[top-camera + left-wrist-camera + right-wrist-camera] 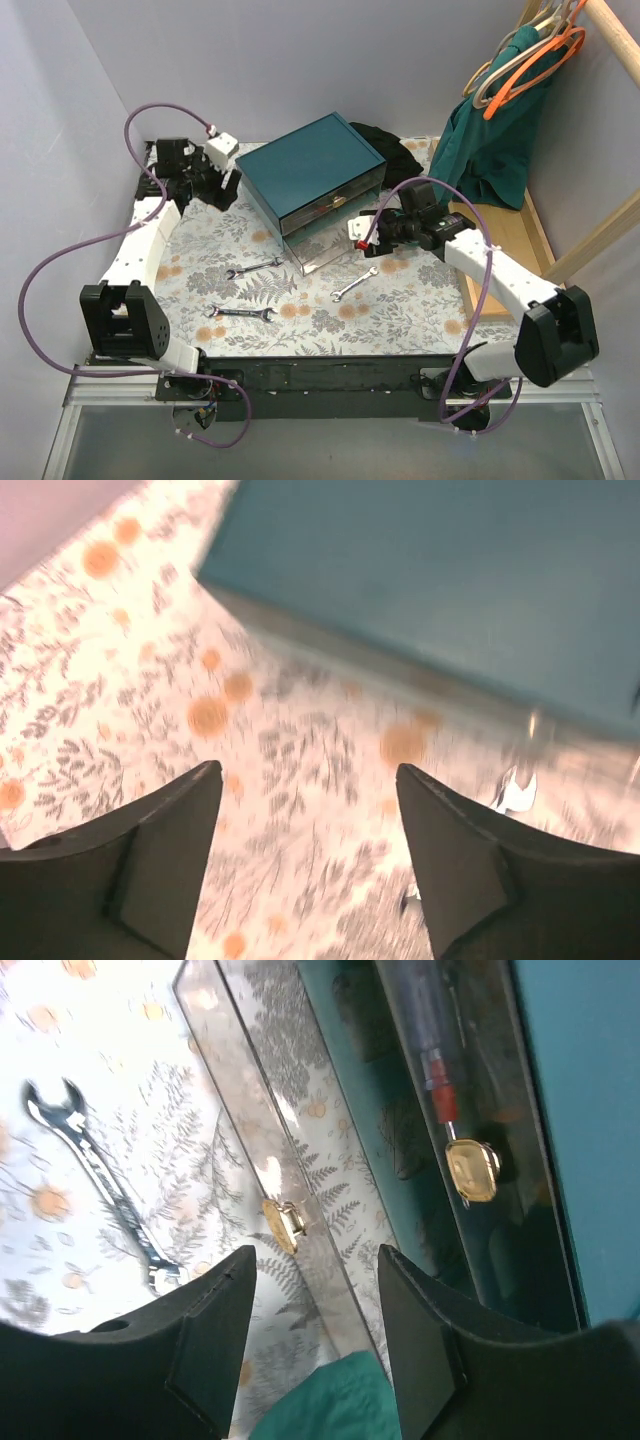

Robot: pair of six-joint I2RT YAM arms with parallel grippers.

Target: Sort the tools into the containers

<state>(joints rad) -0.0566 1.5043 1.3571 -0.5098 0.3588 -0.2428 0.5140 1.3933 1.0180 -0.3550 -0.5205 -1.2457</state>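
The work surface is a floral cloth (200, 270) carrying the teal box (310, 170). Its lower drawer (330, 255) is drawn out.

**Step in hand (judged):** loading tools through the open lower drawer.
- Keep the right gripper (315, 1255) clear of the see-through drawer front, which lies directly ahead of the fingertips. The lower brass knob (283, 1225) sits just beyond the gap between them.
- Enter the drawer from above, not through the front.
- The nearest wrench (100, 1185) lies flat on the cloth, outside the left finger. Being thin, it likely calls for a grip across the shank.
- The upper knob (472, 1170) and a red-handled screwdriver (436, 1068) behind the upper front lie beyond the right finger.

**Jaws:**
- Right: the fingers stand partly apart. A teal-green shape (310, 1405) fills the gap near their roots. It is not gripped; what it is cannot be told.
- Left gripper (310, 775): spread wide and holding nothing, above bare cloth. The box wall lies ahead of the tips.

Two more wrenches (252, 268) (240, 313) lie outside the box, well apart from both jaws.
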